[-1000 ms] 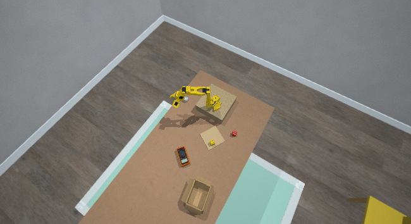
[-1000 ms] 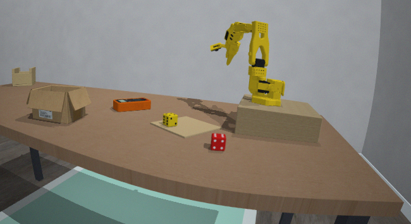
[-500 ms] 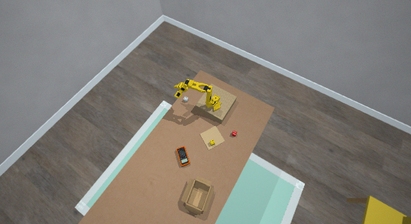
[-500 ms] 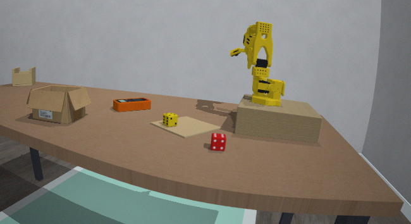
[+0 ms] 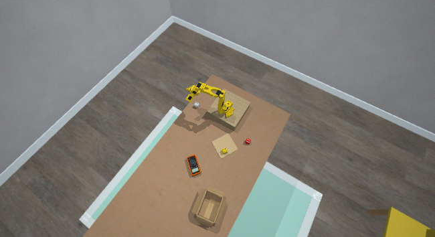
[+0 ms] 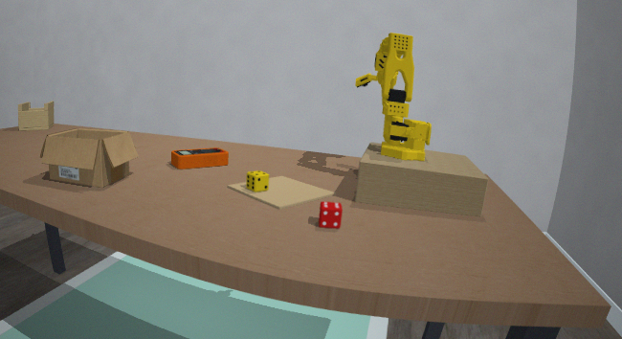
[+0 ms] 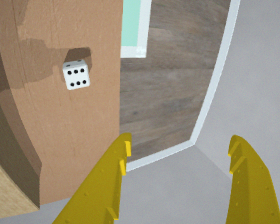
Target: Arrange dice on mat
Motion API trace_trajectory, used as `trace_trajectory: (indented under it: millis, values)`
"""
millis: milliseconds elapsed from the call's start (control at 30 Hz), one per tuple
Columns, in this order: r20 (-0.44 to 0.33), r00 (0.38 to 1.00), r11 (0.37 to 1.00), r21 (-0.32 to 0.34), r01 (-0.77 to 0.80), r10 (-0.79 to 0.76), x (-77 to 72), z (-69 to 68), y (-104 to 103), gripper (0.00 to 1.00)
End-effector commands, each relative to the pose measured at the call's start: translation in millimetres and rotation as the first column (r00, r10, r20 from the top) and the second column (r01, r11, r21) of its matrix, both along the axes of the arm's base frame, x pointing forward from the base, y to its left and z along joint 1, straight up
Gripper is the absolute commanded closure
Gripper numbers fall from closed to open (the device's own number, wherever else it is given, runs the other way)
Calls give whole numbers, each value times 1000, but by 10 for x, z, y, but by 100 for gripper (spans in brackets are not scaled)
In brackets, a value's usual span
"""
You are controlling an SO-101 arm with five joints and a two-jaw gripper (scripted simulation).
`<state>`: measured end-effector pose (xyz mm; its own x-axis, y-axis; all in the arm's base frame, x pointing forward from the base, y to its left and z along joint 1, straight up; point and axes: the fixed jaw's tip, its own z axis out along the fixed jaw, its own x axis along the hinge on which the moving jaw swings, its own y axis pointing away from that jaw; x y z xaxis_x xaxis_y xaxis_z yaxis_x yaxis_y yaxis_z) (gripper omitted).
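Observation:
A white die sits on the table beside the arm's base block; the broad face towards the wrist camera, apparently its top, shows six pips. A yellow die sits flat on the square mat, near one corner; its top pips are too small to count surely. A red die sits flat on the table off the mat, four pips on its front side; its top number is unclear. My gripper is open and empty, raised high near the white die at the table's edge.
The base block carries the arm. An orange multimeter lies beyond the mat. An open cardboard box stands farther along the table. The table's edge is close to the white die.

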<state>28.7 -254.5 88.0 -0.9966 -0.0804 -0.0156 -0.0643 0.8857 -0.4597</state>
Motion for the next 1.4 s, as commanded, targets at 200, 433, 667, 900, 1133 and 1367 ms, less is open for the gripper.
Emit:
trace_trajectory:
  millis: [200,433,667,900,1133,1367]
  values:
    - [-6,1000,1000,29,2,-2,-29,-74,26,65]
    - [-22,1000,983,186,4,0,-38,-422,115,65]
    - [-38,999,943,333,8,5,-52,-740,251,65]
    - [-51,999,887,461,14,11,-69,-1011,417,65]
    - [-53,999,879,477,15,12,-71,-1043,441,65]
    - [-53,999,880,474,32,-7,-113,-1063,443,65]
